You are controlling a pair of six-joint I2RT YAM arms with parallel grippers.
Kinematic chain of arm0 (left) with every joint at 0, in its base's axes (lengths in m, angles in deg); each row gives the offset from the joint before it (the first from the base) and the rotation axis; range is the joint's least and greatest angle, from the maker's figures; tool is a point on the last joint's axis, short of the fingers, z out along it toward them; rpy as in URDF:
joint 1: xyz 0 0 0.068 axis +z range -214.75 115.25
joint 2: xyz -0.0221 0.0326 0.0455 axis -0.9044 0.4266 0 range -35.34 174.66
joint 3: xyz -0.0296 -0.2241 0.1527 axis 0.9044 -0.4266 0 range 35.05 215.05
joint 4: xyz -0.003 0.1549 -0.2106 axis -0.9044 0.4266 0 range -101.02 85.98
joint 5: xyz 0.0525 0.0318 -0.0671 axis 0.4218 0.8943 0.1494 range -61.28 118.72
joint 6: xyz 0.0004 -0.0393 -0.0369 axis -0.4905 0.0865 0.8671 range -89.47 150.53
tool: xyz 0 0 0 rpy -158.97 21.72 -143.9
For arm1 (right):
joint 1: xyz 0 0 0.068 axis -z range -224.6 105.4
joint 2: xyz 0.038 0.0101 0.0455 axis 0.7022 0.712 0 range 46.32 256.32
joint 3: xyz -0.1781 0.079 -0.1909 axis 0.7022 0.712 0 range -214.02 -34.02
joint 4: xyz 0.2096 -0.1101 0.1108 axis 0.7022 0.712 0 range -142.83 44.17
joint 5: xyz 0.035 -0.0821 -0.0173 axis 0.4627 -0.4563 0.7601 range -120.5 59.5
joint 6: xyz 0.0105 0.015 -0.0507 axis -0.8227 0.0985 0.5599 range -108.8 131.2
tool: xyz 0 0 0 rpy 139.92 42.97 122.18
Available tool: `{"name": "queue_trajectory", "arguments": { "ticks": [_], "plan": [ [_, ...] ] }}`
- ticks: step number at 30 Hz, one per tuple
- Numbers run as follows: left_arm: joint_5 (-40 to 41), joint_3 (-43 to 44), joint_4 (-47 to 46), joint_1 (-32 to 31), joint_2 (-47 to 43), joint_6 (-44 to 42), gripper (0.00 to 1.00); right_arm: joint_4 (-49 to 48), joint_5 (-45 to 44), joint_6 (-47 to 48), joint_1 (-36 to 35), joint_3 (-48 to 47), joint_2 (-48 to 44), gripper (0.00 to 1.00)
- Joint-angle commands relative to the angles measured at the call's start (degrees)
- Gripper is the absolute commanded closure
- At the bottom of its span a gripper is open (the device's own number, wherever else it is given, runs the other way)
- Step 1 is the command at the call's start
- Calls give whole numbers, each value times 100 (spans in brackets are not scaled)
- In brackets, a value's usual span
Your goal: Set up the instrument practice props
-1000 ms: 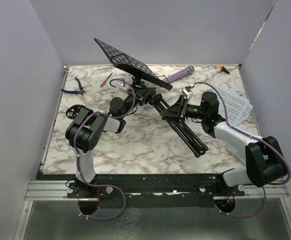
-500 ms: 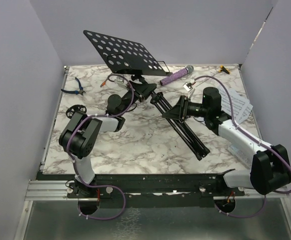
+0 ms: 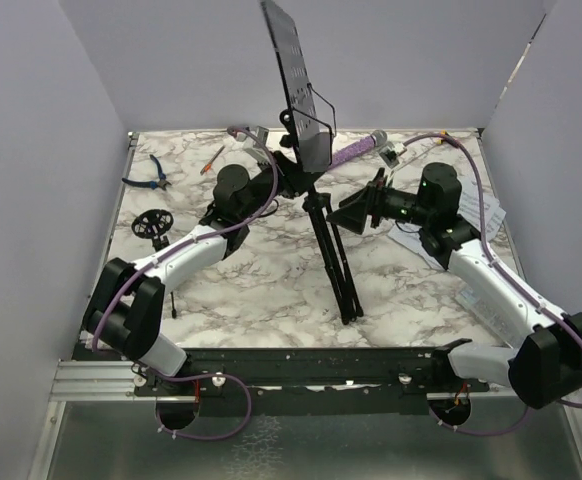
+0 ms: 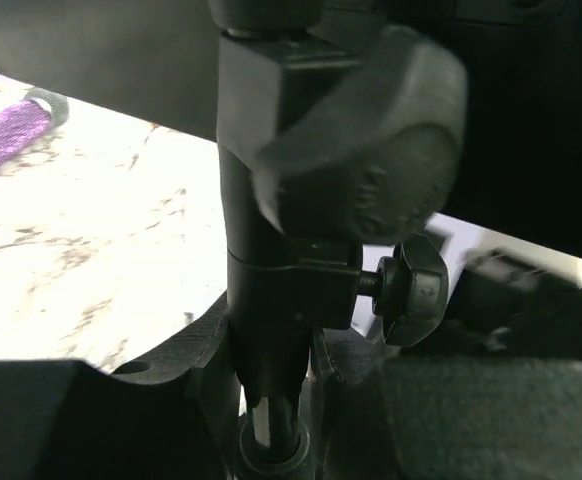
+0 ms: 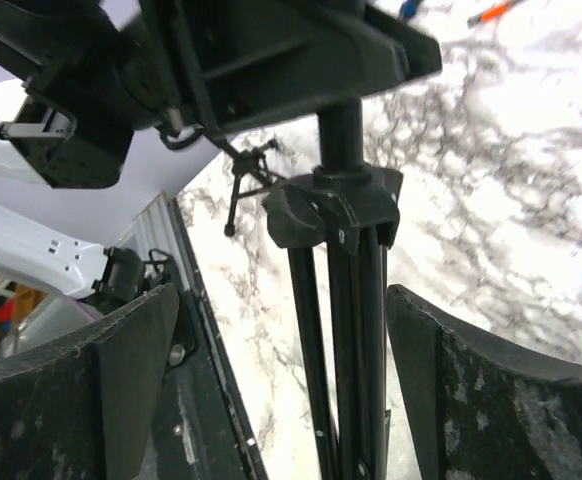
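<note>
The black music stand stands nearly upright, leaning slightly. Its perforated desk (image 3: 296, 80) is up high and edge-on, and its folded legs (image 3: 339, 270) reach down to the table. My left gripper (image 3: 289, 178) is shut on the stand's pole (image 4: 261, 300) just below the desk joint and its knob (image 4: 411, 290). My right gripper (image 3: 359, 213) is open with its pads (image 5: 491, 400) either side of the folded legs (image 5: 356, 330), not squeezing them. The purple microphone (image 3: 356, 150) lies at the back. The white sheet-music pages (image 3: 493, 215) lie at the right, partly under my right arm. The small black mic stand (image 3: 153, 224) sits at the left.
Blue-handled pliers (image 3: 151, 172) and an orange-handled tool (image 3: 213, 158) lie at the back left. A small yellow-and-black item (image 3: 449, 138) sits in the back right corner. Purple walls close in the table on three sides.
The music stand swung from lying tilted across the table to nearly upright. My left arm reached forward holding the pole. My right gripper followed the legs and opened wider.
</note>
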Motion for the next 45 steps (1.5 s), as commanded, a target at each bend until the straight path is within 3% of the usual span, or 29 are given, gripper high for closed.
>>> {"name": "queue_trajectory", "arguments": {
  "ticks": [1,9,28,34,39,45],
  "plan": [
    [242,379,79,31,-632,-1250,100,39,-443,508,-38,-136,-402,10],
    [261,444,358,1,-1080,-1857,100,-285,-615,721,-39,341,-785,0],
    [-7,624,431,-169,-1629,-2908,100,-1790,-990,769,-39,1511,-1188,0],
    [184,437,387,-205,-1747,-2870,100,-2039,-448,638,-39,1547,-897,0],
    [319,242,183,-215,-1812,-2651,100,-2907,-65,10,-167,1713,-379,0],
    [340,39,-146,-223,-1851,-2356,100,-4073,-235,-514,-728,1868,369,3]
  ]
}}
